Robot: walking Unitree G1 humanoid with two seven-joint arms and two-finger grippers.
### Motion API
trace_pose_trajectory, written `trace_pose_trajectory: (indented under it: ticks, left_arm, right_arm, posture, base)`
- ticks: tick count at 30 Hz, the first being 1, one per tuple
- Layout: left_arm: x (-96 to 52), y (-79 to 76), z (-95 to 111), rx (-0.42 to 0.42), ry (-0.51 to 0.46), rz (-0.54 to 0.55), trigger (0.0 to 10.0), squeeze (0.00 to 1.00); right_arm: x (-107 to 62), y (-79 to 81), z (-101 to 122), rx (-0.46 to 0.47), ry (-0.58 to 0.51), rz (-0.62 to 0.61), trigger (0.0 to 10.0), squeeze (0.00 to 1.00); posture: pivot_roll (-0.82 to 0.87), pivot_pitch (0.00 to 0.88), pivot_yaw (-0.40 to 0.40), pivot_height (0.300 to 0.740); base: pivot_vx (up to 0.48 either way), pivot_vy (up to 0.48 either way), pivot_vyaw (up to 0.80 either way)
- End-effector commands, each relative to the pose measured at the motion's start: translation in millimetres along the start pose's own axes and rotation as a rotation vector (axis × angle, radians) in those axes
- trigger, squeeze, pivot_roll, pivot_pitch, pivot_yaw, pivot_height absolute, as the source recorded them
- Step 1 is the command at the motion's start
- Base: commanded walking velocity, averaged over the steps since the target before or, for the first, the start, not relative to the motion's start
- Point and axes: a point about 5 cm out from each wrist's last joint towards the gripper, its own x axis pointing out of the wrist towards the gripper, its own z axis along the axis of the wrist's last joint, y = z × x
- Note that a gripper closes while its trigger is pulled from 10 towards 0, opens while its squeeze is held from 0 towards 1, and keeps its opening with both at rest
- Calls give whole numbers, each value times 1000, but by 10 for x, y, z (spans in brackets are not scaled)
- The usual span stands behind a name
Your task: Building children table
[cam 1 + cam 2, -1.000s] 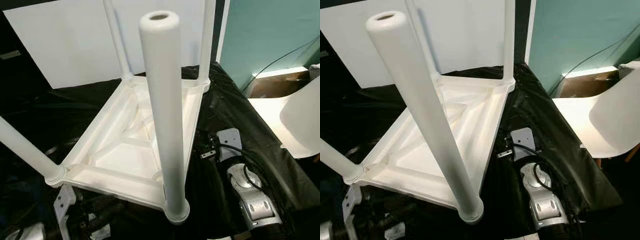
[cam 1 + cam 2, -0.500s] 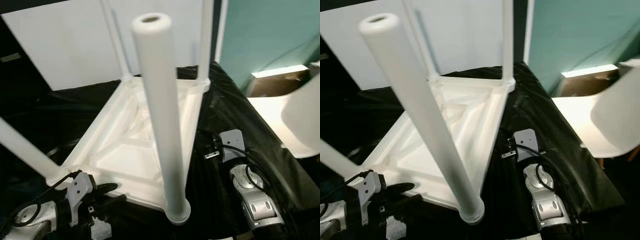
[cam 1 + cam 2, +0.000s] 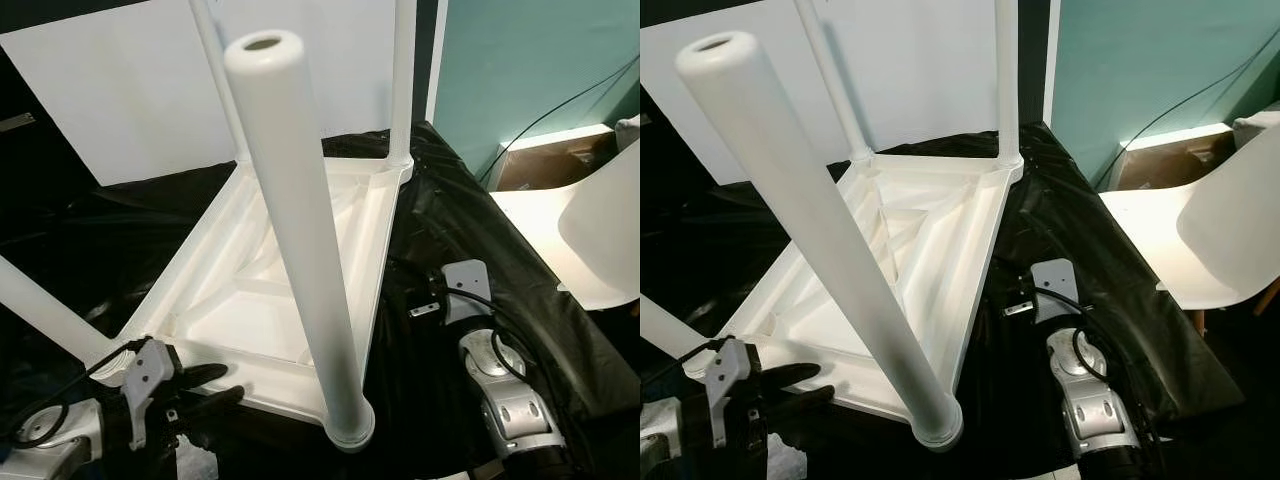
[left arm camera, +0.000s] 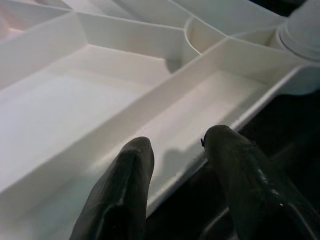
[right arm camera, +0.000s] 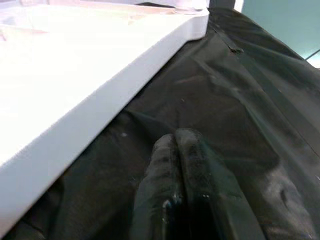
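Table upside down on black sheet, legs upward.

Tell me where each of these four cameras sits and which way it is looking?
Left eye view: on the head, looking down at the upturned white table on black sheeting; both arms show.
Right eye view: beside it, same scene, with the white chair.
Left wrist view: on the left arm, looking along the open left gripper at the table's ribbed underside.
Right wrist view: on the right arm, looking along the shut right gripper over the sheeting beside the table's edge.
Shared: all four see the table.
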Motion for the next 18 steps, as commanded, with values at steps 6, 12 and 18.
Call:
trace_pose_trajectory:
  ticks: [6, 12, 18]
  left_arm:
    - [-35, -138, -183, 12, 153, -267, 10000, 0]
    - [8, -88, -187, 43, 167, -274, 10000, 0]
    - [167, -129, -243, 122, 197, -309, 10000, 0]
  right_arm:
    - [18, 49, -18, 12, 16, 11, 10000, 24]
    - [15, 43, -24, 16, 20, 3, 10000, 20]
    - [28, 39, -18, 18, 19, -2, 10000, 20]
  posture:
    - [-89, 0, 99, 740]
    - [-91, 0, 103, 740]
    - [-92, 0, 103, 740]
  base:
    - [0, 0, 0]
    - [0, 0, 0]
    - [0, 0, 0]
